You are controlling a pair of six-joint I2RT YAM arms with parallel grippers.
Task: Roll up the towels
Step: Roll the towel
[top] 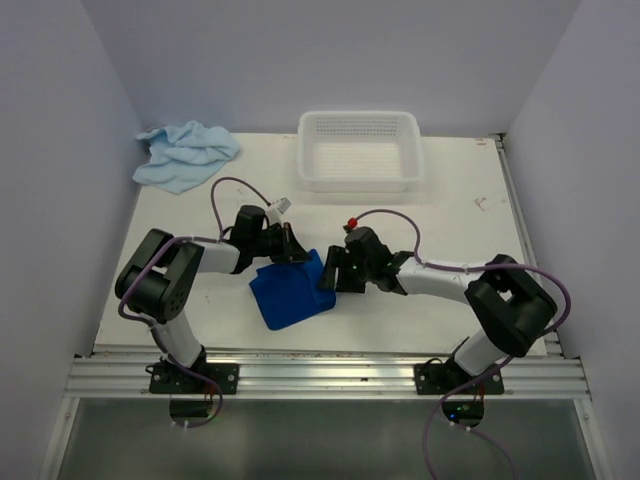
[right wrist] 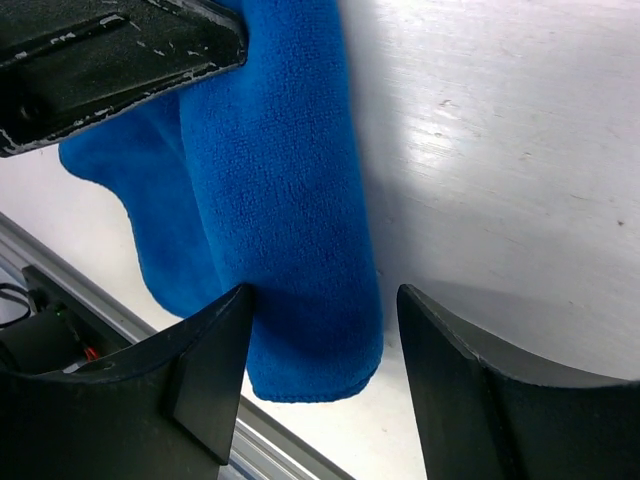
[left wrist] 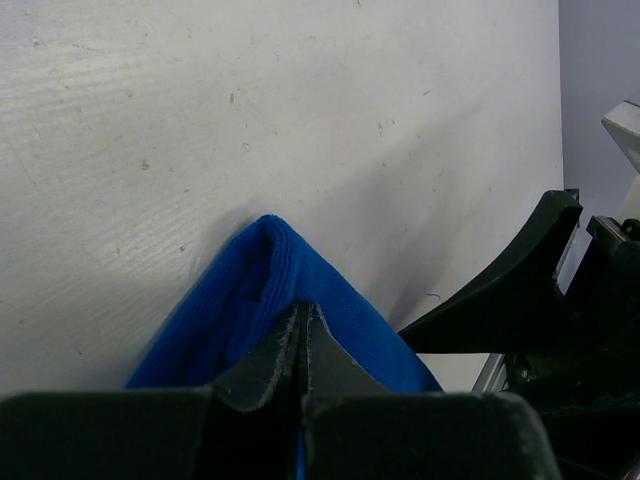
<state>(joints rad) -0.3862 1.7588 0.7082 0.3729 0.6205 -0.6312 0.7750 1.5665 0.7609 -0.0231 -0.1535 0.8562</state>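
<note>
Pinching a folded, plush dark blue towel (top: 288,298) near the table's (top: 450,230) near edge.
Its raised far corner is clamped in the left gripper (left wrist: 303,325); the right gripper (right wrist: 325,295) stands wide astride its right edge. Its long axis slants toward the far-right corner.

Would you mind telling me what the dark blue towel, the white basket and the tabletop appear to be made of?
The dark blue towel looks like soft terry or microfibre cloth: fine nap, matte, limp folds. The white basket seems moulded plastic, given its regular perforated walls. The tabletop appears white painted or laminated board, faintly glossy, scuffed and speckled.
</note>
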